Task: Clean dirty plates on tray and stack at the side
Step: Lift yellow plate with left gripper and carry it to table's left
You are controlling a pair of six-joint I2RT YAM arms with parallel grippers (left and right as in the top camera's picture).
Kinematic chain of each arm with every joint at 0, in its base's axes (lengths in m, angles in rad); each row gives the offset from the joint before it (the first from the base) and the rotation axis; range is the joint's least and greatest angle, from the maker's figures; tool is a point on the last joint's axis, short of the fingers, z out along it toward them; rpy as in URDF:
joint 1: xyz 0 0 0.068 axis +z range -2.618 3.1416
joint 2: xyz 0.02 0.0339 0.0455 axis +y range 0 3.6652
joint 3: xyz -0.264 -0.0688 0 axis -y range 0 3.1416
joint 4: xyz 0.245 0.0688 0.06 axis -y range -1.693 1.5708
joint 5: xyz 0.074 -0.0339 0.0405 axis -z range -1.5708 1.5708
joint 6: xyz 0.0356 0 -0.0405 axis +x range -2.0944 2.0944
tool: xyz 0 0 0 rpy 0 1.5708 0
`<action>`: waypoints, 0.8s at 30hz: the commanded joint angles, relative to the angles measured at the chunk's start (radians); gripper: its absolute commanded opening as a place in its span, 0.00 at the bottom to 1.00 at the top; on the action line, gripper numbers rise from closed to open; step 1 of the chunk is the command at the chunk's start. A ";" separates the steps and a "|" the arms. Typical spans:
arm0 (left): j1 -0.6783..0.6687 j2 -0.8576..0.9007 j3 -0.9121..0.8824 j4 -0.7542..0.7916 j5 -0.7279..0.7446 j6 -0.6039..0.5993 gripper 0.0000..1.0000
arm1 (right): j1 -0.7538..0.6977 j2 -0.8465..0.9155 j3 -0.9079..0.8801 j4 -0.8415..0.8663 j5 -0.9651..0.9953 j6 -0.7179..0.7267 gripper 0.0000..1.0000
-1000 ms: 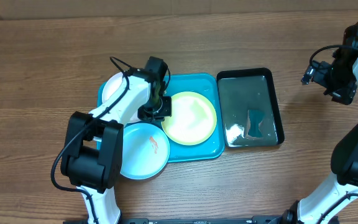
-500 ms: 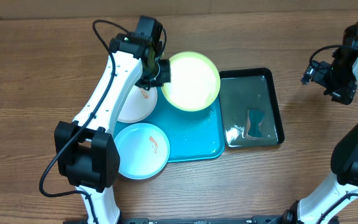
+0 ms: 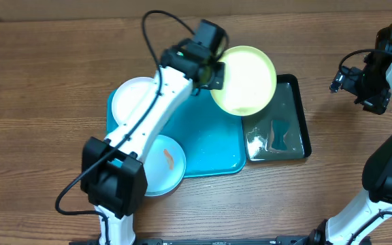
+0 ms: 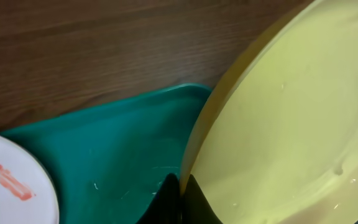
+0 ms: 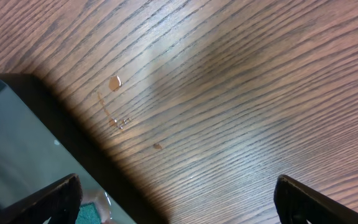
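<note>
**One plate lifted, two unwashed, nothing stacked**

Nearest the robot, the light blue plate (image 3: 171, 163) lies at the 7 o'clock corner of the tray (image 3: 213, 146), with an orange-red smear on its face. Beyond it, at 10 o'clock on the tray, the white plate (image 3: 133, 101) rests flat and carries its own smear, plain in the left wrist view. Both look unwashed.

Farther on, at about 1 o'clock, the left fingers (image 4: 164, 208) are pinched on the rim of the lime green plate (image 3: 247, 78). It hangs tilted in the air over the tray's far corner and the 11 o'clock corner of the black basin (image 3: 288, 102). Its visible face shows droplets but no smear I can make out.

The right fingers (image 5: 58, 198) stand wide apart over the bare bench (image 5: 229, 93), at 2 o'clock from the basin, holding nothing.

By my reading, one plate is mid-clean, two wait on the tray, and no stack exists at the side yet.

No brand, label or writing can be read anywhere.
</note>
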 commanded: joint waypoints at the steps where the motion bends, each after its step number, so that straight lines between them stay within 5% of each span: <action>1: -0.063 0.008 0.028 0.024 -0.216 -0.017 0.04 | -0.003 -0.006 0.006 0.003 -0.002 0.003 1.00; 11: -0.256 0.008 0.028 0.132 -0.705 0.142 0.04 | -0.003 -0.006 0.006 0.003 -0.002 0.003 1.00; 18: -0.399 0.008 0.028 0.306 -1.043 0.433 0.04 | -0.003 -0.006 0.006 0.003 -0.002 0.003 1.00; 24: -0.481 0.008 0.028 0.512 -1.175 0.703 0.04 | -0.003 -0.006 0.006 0.003 -0.002 0.003 1.00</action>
